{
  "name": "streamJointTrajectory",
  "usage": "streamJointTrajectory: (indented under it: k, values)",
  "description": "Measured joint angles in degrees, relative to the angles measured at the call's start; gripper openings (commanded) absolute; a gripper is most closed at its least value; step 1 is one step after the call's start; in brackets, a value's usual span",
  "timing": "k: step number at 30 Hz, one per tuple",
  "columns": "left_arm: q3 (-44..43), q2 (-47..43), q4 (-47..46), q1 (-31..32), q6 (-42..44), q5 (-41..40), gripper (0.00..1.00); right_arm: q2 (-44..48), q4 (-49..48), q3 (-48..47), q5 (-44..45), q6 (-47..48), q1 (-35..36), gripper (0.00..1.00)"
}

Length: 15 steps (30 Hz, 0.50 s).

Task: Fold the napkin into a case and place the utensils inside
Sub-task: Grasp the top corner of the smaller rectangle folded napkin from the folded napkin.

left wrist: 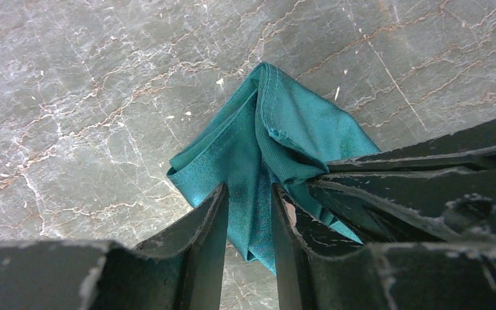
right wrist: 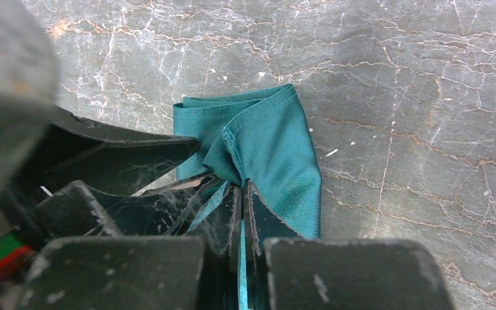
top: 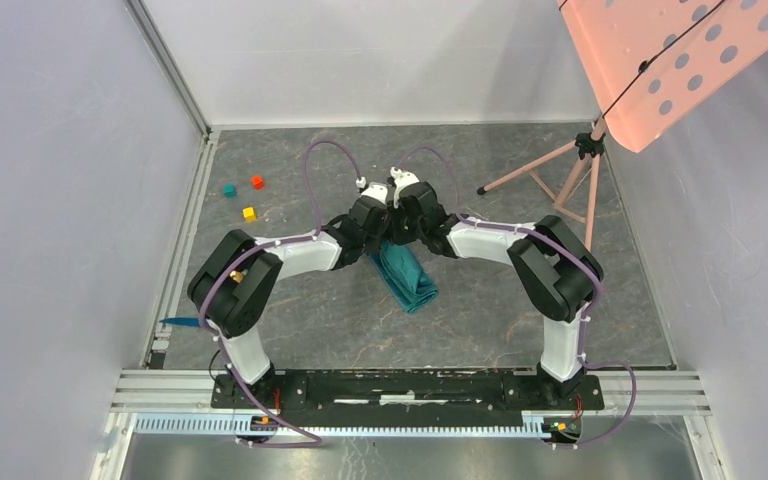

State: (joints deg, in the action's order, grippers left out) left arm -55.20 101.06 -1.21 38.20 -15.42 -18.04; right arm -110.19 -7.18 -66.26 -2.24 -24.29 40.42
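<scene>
The teal napkin (top: 410, 278) lies folded into a narrow strip on the table, running toward the near right from the two grippers. Both grippers meet at its far end. My right gripper (right wrist: 240, 184) is shut on a bunched edge of the napkin (right wrist: 271, 142) and gathers the cloth to a point. My left gripper (left wrist: 248, 190) stands narrowly open with a fold of the napkin (left wrist: 284, 123) between its jaws. The right fingers (left wrist: 413, 161) show beside it. The blue utensil (top: 182, 322) lies at the table's left edge. The gold spoon is partly in view by my left arm.
Small teal (top: 229, 190), red (top: 257, 182) and yellow (top: 249, 213) cubes sit at the far left. A pink tripod stand (top: 560, 180) with a perforated pink board (top: 670, 60) stands at the far right. White walls enclose the table.
</scene>
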Motion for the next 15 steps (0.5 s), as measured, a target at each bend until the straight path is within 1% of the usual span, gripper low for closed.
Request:
streamJointTrajectory:
  k: [6,9,12,15]
  values:
    - [-0.02,1.88,-0.17,0.20,0.02,-1.64,0.36,0.02,-0.79,0.31,-0.90,-0.81,-0.24,0.00]
    - [-0.02,2.27,-0.31,0.22,0.02,-2.62,0.27,0.02,-1.09,0.31,-1.25,-0.98,-0.35,0.00]
    - [-0.02,2.32,-0.31,0.26,0.02,-3.43,0.15,0.02,-1.25,0.31,-1.51,-0.98,-0.35,0.00]
    - [-0.02,2.32,-0.26,0.26,0.04,-4.09,0.08,0.02,-1.38,0.42,-1.66,-0.92,-0.35,0.00]
